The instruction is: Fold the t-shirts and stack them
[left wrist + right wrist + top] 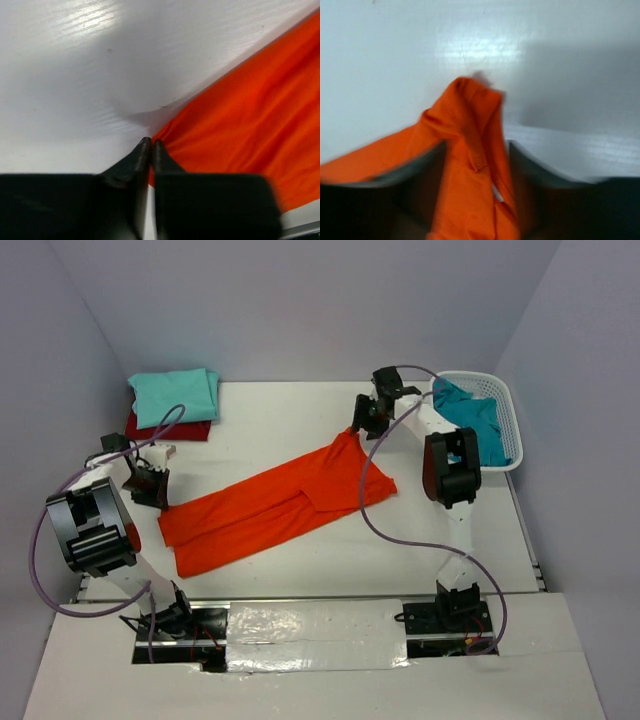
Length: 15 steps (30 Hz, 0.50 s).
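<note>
The orange t-shirt [270, 505] lies stretched in a diagonal band across the table. My left gripper [150, 485] sits at its lower left end. In the left wrist view that gripper [151, 142] is shut, with the edge of the orange t-shirt [240, 115] pinched between its fingertips. My right gripper [362, 418] is at the shirt's far right corner. In the blurred right wrist view its jaws [475, 150] stand apart, with a loose bunch of the orange t-shirt [470, 125] between them. A folded mint t-shirt [175, 395] rests on the dark red one [165, 429]. The teal-blue t-shirt [475, 420] is in the basket.
The white mesh basket [512, 425] stands at the back right, close behind my right arm. The folded pile sits at the back left corner. Grey walls close in the table on three sides. Purple cables loop from both arms.
</note>
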Tool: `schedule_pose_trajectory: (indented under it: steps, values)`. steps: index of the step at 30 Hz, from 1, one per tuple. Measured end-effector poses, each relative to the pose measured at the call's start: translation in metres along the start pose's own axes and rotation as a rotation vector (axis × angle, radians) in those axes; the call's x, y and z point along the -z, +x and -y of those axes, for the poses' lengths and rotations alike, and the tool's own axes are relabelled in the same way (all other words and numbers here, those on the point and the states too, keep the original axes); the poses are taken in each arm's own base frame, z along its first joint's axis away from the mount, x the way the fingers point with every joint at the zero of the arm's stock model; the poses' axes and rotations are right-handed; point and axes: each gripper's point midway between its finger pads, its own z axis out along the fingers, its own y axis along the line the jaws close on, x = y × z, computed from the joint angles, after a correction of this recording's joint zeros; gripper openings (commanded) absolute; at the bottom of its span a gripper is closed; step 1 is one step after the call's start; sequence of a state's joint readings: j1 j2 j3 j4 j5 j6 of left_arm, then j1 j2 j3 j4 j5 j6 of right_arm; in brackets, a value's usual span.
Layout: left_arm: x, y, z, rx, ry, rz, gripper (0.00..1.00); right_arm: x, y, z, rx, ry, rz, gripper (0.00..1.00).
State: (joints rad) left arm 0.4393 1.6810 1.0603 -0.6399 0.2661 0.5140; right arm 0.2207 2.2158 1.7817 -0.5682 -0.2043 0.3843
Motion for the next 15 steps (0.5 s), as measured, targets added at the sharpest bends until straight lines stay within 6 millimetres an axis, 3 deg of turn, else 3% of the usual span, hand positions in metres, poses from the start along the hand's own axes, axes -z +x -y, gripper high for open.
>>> schedule_pose_trajectory:
  steps: [1,2,3,6,9,12,15]
  values:
    - [0.001,-0.002,0.0,-0.005,0.002,0.005,0.32,-0.007,-0.012,-0.003,0.012,-0.001,0.008,0.79]
    - [0.003,-0.002,0.0,-0.003,0.002,0.006,0.33,-0.013,-0.022,-0.004,0.018,0.004,0.014,0.96]
    - [0.004,-0.003,0.0,-0.003,0.0,0.005,0.33,-0.016,-0.029,-0.004,0.025,0.016,0.016,1.0]
    - [0.004,0.0,0.0,-0.001,-0.003,-0.008,0.35,-0.008,-0.042,0.0,0.037,0.064,0.018,1.0]
    - [0.005,0.004,0.0,0.003,-0.004,-0.027,0.36,0.027,-0.057,0.005,0.022,0.109,0.076,1.0]
    - [0.007,0.006,-0.001,0.005,-0.012,-0.039,0.36,0.078,-0.04,0.014,-0.015,0.139,0.111,1.0]
    - [0.01,0.007,-0.004,0.003,-0.035,-0.045,0.36,0.125,0.003,0.026,-0.084,0.136,0.139,0.96]
